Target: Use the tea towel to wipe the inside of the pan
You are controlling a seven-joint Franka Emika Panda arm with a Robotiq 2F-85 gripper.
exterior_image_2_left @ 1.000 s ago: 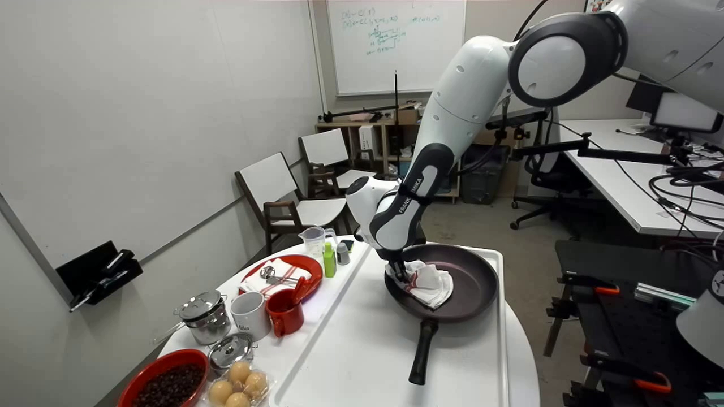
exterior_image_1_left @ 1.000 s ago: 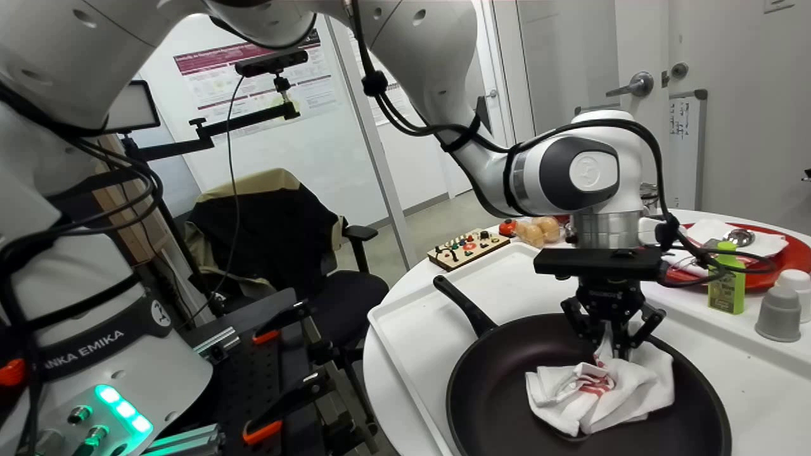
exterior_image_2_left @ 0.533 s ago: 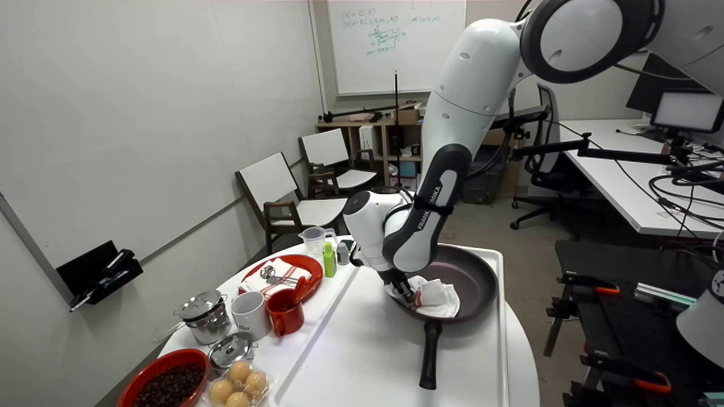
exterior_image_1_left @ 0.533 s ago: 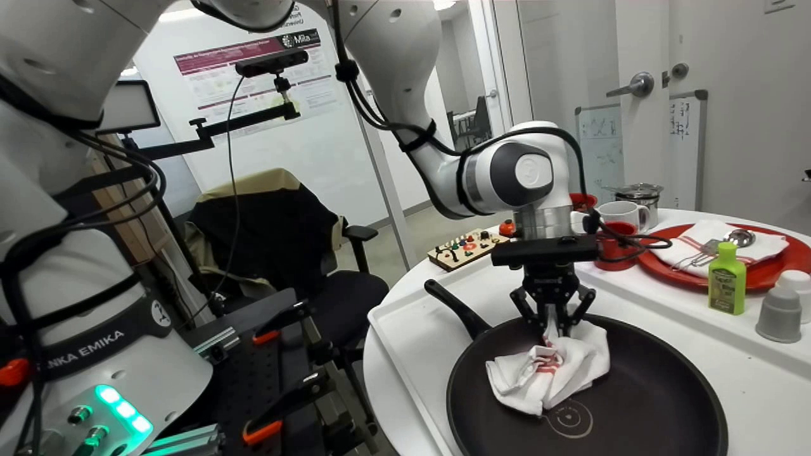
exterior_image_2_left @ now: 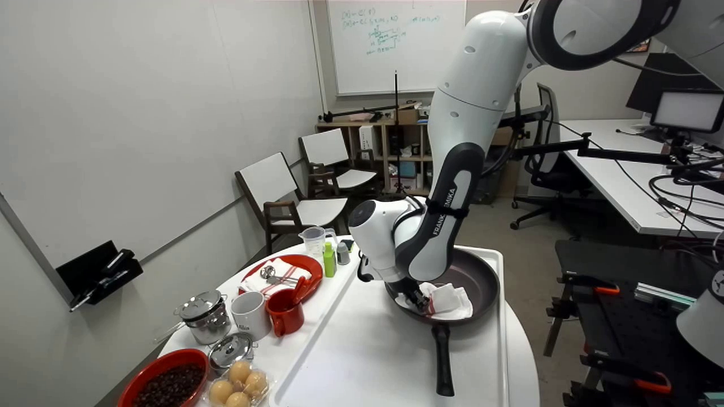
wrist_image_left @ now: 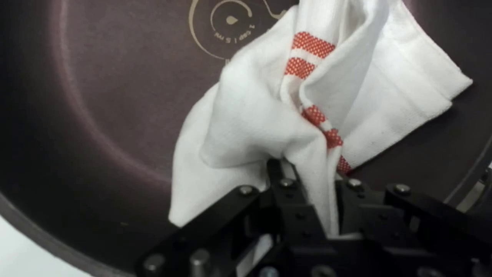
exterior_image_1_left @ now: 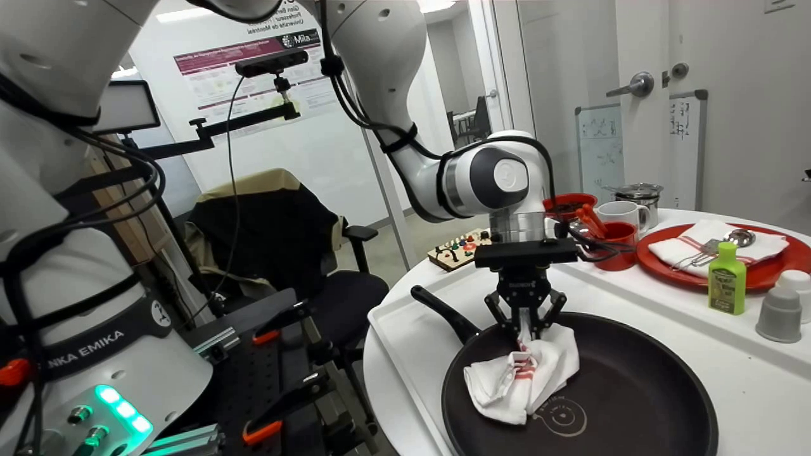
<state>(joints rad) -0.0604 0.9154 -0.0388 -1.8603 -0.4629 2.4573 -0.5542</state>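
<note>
The white tea towel with red stripes [exterior_image_1_left: 551, 361] lies bunched inside the dark frying pan [exterior_image_1_left: 640, 380], touching its floor near the handle side. It also shows in an exterior view [exterior_image_2_left: 452, 299] and in the wrist view [wrist_image_left: 250, 119]. My gripper [exterior_image_1_left: 530, 330] points down into the pan, shut on a raised fold of the towel. In the wrist view the gripper [wrist_image_left: 310, 175] has the fold pinched between its two fingers. The pan's black handle [exterior_image_2_left: 443, 362] sticks out over the white tray. The printed ring mark [wrist_image_left: 230, 19] on the pan floor is partly uncovered.
The pan stands on a white tray [exterior_image_2_left: 362, 356] on a round table. Beside the tray are a red plate [exterior_image_1_left: 647, 256] with another towel and utensils, a green bottle [exterior_image_1_left: 726, 282], a red mug [exterior_image_2_left: 284, 312], a white mug [exterior_image_2_left: 249, 316], a pot [exterior_image_2_left: 208, 325] and eggs [exterior_image_2_left: 238, 387].
My gripper has dragged the towel across the pan floor toward the handle side, uncovering the ring mark. The pan has turned slightly, its handle swinging a little. The gripper stays shut on the towel.
</note>
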